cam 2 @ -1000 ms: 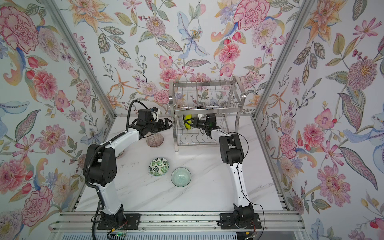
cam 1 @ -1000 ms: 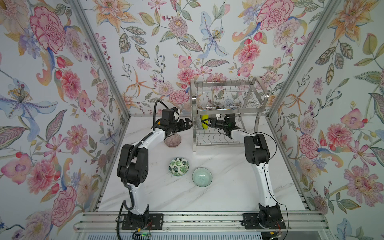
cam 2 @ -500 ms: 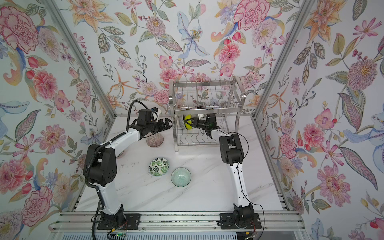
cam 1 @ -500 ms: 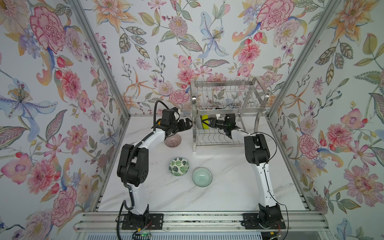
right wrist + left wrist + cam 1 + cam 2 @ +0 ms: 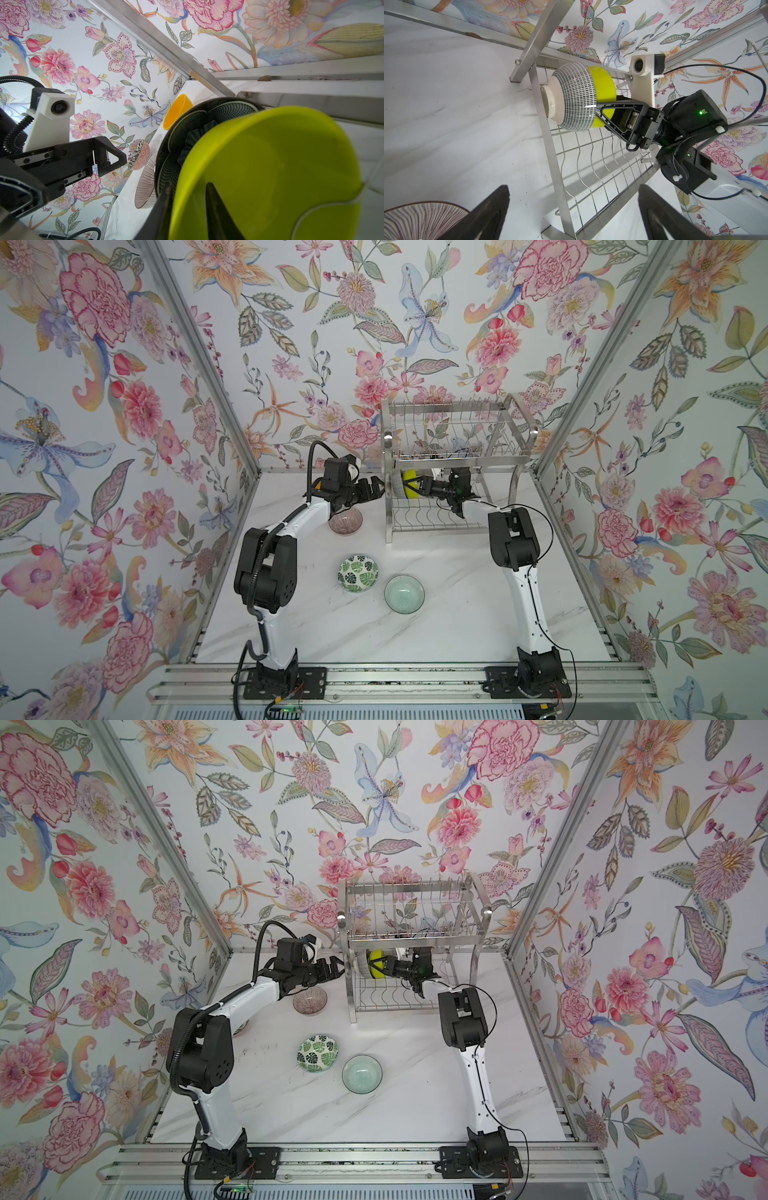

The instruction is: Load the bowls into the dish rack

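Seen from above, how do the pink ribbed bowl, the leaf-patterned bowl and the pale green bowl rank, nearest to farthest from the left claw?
1. Pink ribbed bowl, closest, just by the left claw.
2. Leaf-patterned bowl, mid-table.
3. Pale green bowl, farthest, toward the front edge.

Lime-green bowl (image 5: 604, 83) stands on edge against speckled bowl (image 5: 575, 97) in dish rack (image 5: 550, 145).

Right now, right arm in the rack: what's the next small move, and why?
Probably open the right gripper wider. Its jaws straddle the rim of the lime bowl, barely parted, and it stands on edge in the rack against the speckled bowl, so it looks placed.
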